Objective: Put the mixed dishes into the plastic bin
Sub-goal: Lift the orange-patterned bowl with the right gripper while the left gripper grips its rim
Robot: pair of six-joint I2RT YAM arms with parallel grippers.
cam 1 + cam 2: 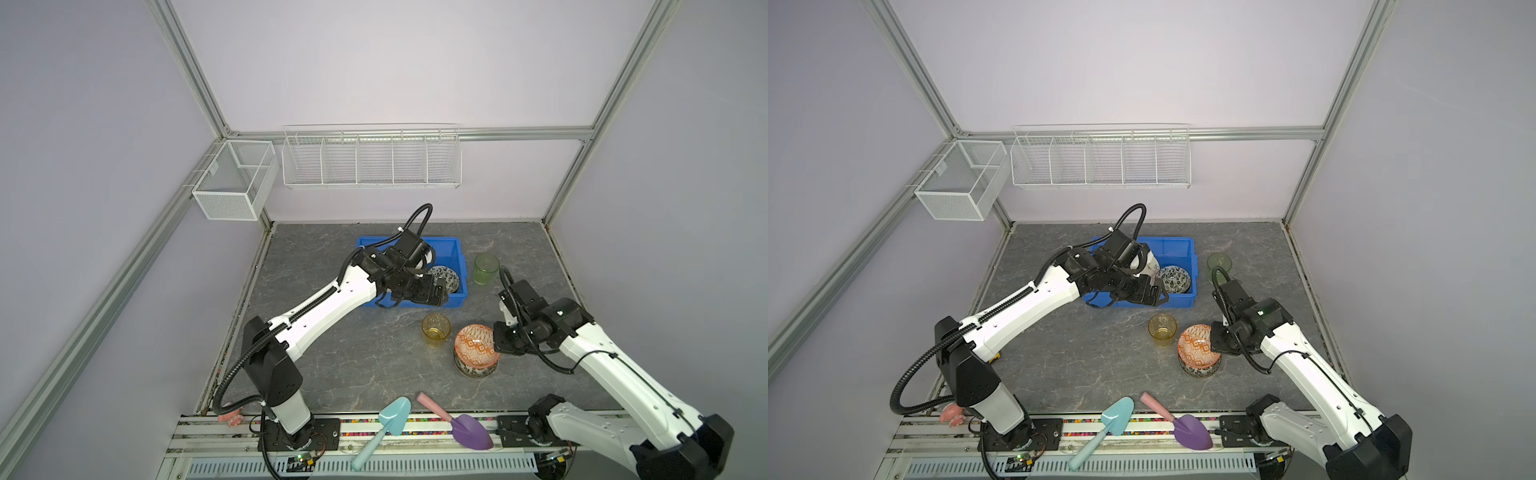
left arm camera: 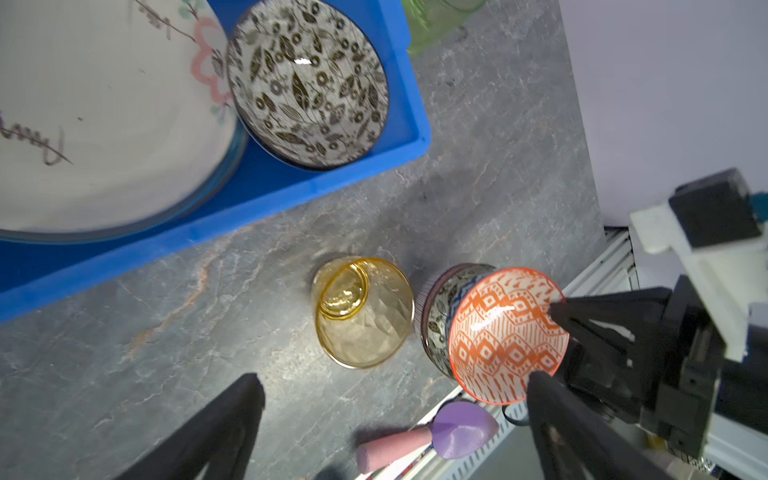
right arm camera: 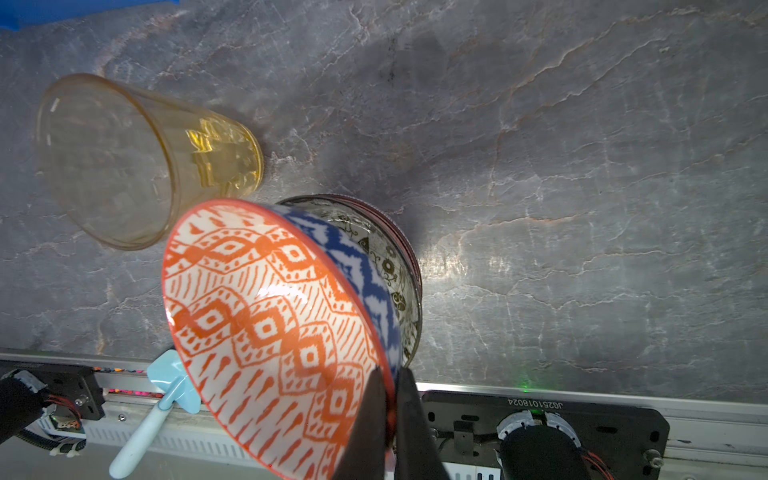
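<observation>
At the right front of the table [image 1: 332, 361], our right gripper [image 3: 388, 401] clenches the rim of the orange-patterned bowl [image 1: 473, 345], which sits tilted on a stack of bowls [image 1: 473, 370]. From these jaws the blue bin [image 1: 455, 249] lies farther back and to the left, already holding a plate [image 2: 104, 124] and a leafy bowl [image 2: 307, 83]. We judge the carry must clear the amber tumbler [image 1: 436, 329], upright just beside the stack on that line. Our left gripper [image 1: 441, 291], jaws spread and empty, hangs over the bin's near wall and may crowd the drop. A green tumbler [image 1: 486, 269] stands beside the bin's right wall.
</observation>
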